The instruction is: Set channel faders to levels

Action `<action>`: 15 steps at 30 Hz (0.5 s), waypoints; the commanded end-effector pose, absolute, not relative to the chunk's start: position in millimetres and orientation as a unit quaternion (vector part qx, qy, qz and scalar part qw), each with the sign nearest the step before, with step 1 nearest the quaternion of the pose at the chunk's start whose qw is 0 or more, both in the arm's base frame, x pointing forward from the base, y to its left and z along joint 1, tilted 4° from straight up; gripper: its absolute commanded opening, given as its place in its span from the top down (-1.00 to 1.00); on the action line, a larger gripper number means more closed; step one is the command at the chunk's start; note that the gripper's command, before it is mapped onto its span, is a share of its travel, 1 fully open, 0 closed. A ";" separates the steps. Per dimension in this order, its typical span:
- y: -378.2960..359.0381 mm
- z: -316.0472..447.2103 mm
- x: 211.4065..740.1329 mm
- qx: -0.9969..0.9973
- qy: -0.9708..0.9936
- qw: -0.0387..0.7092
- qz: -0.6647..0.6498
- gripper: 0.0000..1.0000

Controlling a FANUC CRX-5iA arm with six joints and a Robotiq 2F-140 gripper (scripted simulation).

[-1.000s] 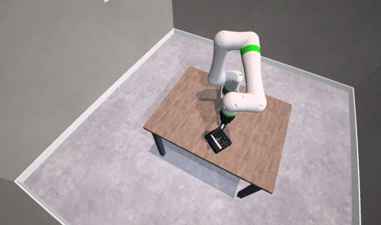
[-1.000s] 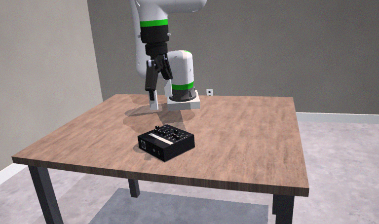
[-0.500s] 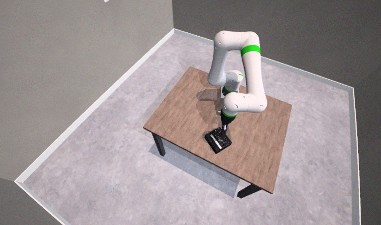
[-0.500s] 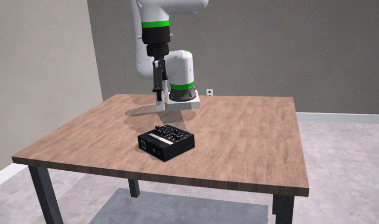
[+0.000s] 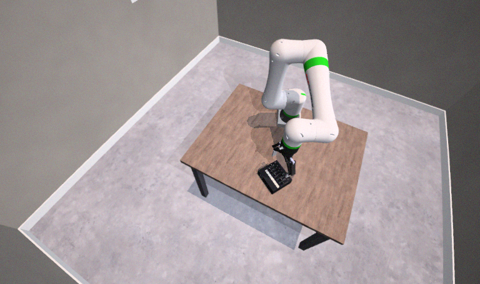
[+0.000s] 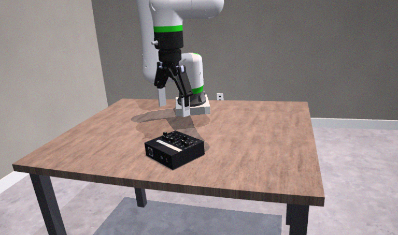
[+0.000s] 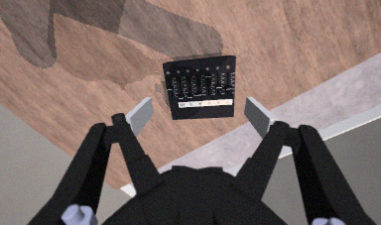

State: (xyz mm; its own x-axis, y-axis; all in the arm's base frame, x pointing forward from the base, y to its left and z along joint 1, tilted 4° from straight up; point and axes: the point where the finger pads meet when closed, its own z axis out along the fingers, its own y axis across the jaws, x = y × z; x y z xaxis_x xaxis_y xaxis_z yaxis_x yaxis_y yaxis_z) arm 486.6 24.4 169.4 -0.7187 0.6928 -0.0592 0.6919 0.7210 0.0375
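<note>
White arm, green bands, black tool
</note>
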 end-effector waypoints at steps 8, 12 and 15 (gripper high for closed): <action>32.4 155.7 477.7 0.126 0.992 0.032 -0.001 -1.00; 35.4 150.2 473.9 -0.005 0.999 0.032 -0.009 -1.00; 37.5 146.4 471.2 -0.076 0.997 0.032 -0.014 -1.00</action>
